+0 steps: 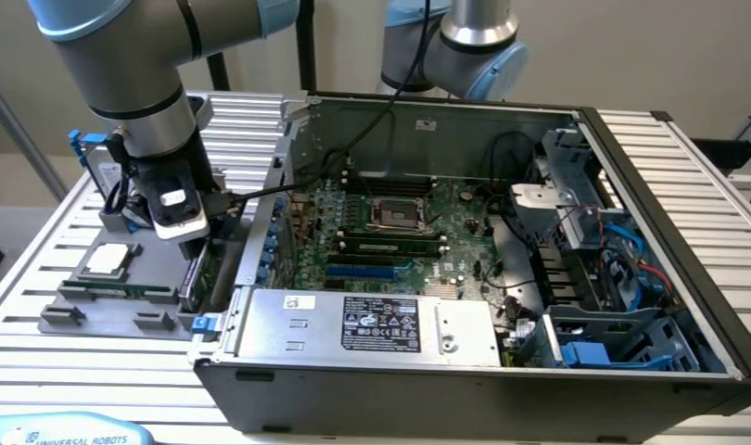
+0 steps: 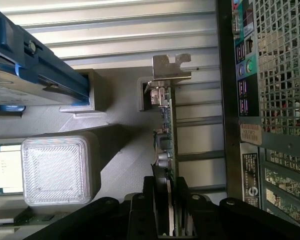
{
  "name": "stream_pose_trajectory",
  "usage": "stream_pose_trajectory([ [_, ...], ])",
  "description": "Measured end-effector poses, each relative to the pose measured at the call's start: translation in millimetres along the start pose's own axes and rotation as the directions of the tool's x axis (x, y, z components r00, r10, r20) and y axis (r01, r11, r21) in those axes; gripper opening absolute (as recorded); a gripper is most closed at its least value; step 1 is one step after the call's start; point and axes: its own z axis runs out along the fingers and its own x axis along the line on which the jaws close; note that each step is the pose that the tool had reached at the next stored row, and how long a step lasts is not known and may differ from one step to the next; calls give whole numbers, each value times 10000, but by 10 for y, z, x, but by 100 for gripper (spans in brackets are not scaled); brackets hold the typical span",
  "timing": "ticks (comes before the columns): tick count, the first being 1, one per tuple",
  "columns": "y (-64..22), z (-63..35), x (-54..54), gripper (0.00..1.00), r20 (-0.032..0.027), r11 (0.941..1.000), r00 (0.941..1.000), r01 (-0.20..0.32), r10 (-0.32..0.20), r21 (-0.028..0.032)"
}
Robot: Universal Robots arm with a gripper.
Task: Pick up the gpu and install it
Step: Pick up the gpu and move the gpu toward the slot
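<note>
— Where is the gpu (image 2: 166, 135), the thin flat card, black over a green circuit board, with a silver metal bracket at one end?
— It stands on its long edge in a slot of the grey holder block (image 1: 67, 315). The block lies on the pale slatted surface (image 1: 104, 380), just beside the outer wall of the open dark grey computer case (image 1: 475, 389). The holder sits at the exterior view's left of the case.
— And the black fingers (image 2: 151, 205)?
— They straddle the gpu near the middle of its length, one finger at each face of the card.
— Clenched on it?
— No, parted. The wrist view shows a pale sliver between one finger and the card, and the gpu sits in its slot.
— What else is in the holder?
— A small square silver chip (image 1: 109, 261) lies flat, and further back is a silver hard drive in a blue frame (image 2: 40, 67). Both are apart from the fingers
</note>
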Motion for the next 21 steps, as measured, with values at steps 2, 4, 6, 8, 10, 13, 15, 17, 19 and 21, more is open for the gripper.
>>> stream_pose_trajectory([
  [2,0,0,0,29,0,10000,10000,0,0,1],
  [4,0,0,0,27,-7,10000,10000,-1,1,1],
  [6,0,0,0,27,-14,10000,10000,-1,1,2],
  [8,0,0,0,27,-15,10000,10000,-1,1,2],
  [10,0,0,0,27,-15,10000,10000,-1,1,2],
  [13,0,1,2,27,-22,9999,9999,161,-161,-3],
  [15,0,0,4,27,-34,9990,9990,438,-438,-7],
  [17,-1,0,7,27,-46,9975,9975,707,-707,-12],
  [19,-2,0,15,27,-56,9958,9958,919,-919,-15],
  [21,-2,0,23,27,-64,9937,9937,1122,-1122,-20],
])
